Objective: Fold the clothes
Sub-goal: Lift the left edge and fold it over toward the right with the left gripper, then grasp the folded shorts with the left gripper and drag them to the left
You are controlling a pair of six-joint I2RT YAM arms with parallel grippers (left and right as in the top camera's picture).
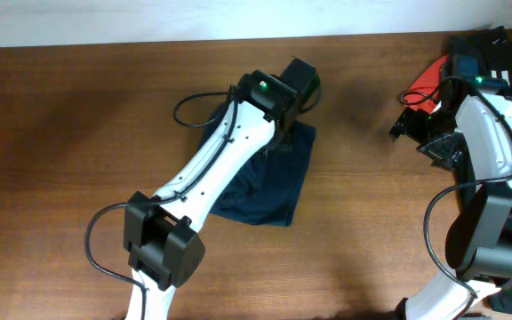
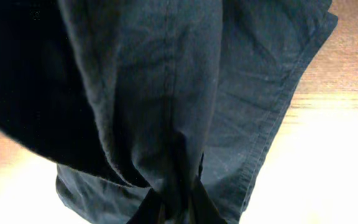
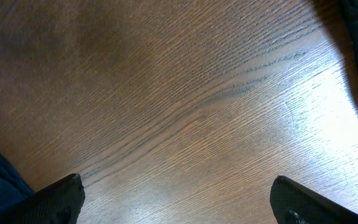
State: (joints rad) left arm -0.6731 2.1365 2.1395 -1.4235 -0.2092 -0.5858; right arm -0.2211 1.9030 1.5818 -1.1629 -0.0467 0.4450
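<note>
Garment point(image 1: 269, 185) on table point(image 1: 78, 107) under left arm point(image 1: 225, 156); clothes pile point(image 1: 508, 52) at far right.

We find the left gripper point(image 2: 176, 211) nearly buried in the dark garment point(image 2: 229, 112) it pinches. The right gripper point(image 3: 176, 190) is cropped at the bottom edge; the clothes pile point(image 1: 509, 53) runs off-frame.

Table point(image 1: 60, 133): brown wood with clear grain, filling most of the overhead view.
Wall point(image 1: 149, 18): pale strip along the 12 o'clock edge.
Light: bright glare on wood toward 3 o'clock in wrist views; dimmer around 10 o'clock overhead.
</note>
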